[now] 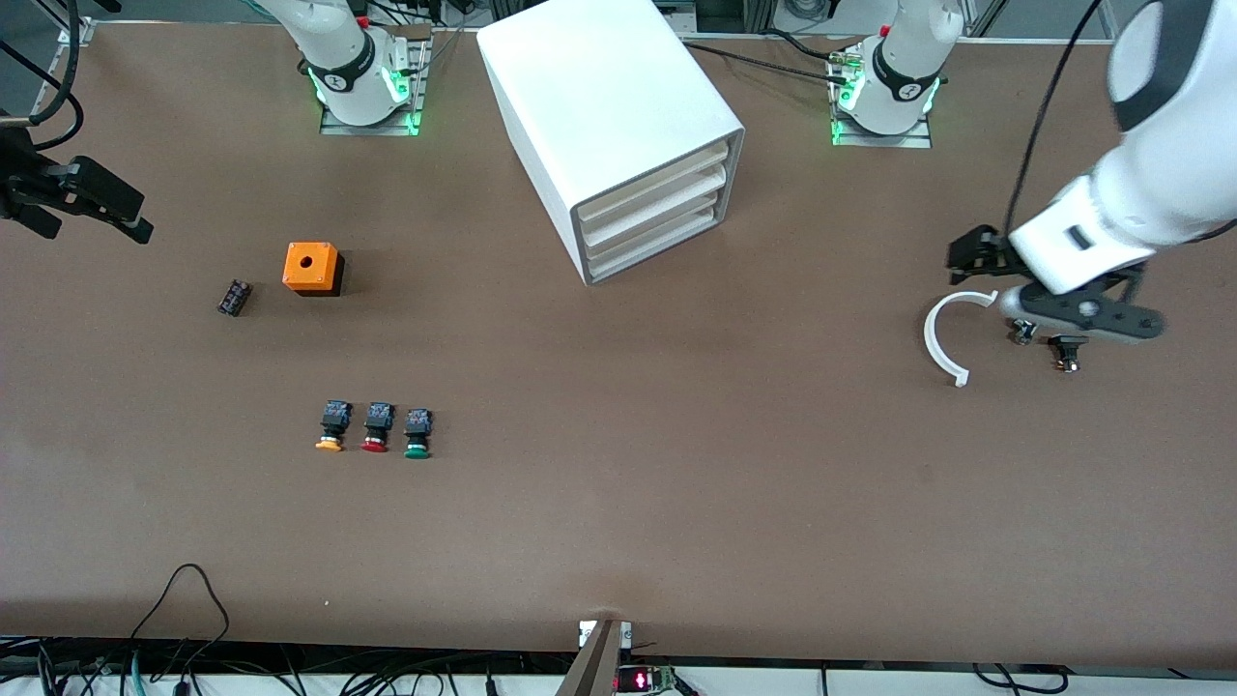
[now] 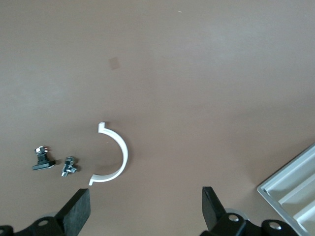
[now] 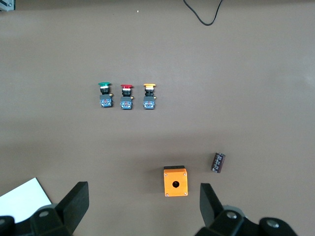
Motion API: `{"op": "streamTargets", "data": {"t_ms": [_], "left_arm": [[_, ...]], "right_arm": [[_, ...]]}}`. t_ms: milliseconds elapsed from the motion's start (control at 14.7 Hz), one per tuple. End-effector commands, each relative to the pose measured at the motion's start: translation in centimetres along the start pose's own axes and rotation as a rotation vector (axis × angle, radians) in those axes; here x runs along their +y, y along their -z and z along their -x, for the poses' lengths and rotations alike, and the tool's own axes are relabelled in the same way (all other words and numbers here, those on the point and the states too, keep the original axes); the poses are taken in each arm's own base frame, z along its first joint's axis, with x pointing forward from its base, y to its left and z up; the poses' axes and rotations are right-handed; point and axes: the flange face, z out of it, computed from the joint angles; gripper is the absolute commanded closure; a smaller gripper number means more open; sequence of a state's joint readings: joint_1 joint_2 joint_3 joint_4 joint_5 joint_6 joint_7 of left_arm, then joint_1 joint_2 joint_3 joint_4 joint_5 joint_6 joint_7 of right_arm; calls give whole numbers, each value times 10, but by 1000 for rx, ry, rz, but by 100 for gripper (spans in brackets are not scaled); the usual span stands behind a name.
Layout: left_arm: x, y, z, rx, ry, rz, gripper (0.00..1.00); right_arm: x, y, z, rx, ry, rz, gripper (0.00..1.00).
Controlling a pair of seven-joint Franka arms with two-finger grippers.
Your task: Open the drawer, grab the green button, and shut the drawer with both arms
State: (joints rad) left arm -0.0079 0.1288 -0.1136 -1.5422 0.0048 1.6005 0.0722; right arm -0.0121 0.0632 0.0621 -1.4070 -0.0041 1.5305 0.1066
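Observation:
The white cabinet (image 1: 609, 116) stands at the middle of the table near the arms' bases. Its lowest drawer (image 1: 657, 240) is shut, like the two above it. The green-capped button (image 1: 417, 433) lies on the bare table, well nearer the front camera than the cabinet and toward the right arm's end. It also shows in the right wrist view (image 3: 104, 94). My left gripper (image 1: 971, 256) is open and empty over the table's left-arm end (image 2: 144, 194). My right gripper (image 1: 106, 203) is open and empty over the right-arm end (image 3: 142, 189).
A red-capped button (image 1: 376, 428) and a yellow-orange-capped button (image 1: 331, 427) lie beside the green one. An orange box with a hole (image 1: 312, 268) and a small black part (image 1: 234, 297) lie farther from the camera. A white curved piece (image 1: 942, 338) and small hardware (image 1: 1063, 353) lie under the left gripper.

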Motion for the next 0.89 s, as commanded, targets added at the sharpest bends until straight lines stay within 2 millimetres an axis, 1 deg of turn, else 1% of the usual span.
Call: {"op": "streamTargets", "data": {"t_ms": [0,136,273,409,545,818], "left_arm": [[-20,-2,32,104,24,-2,0],[-25,4,41,121,38,-14,0],[-26,6,43,120,41,-15,0],[-27,5,49,55,62,-7,0],[-25,9,45,57,84,-8,0],[-24,9,47,44,71,-7,0]], "right_arm": [[2,-27,-13,-45,13,2,0],[-2,-43,-20,-72,13,7,0],[-6,-43,-18,-82,19,12,0],[-5,-42,-17,-88,19,14,0],[-5,-41,-17,-85,19,13,0],[-7,-41,-18,-85,19,14,0]]}}
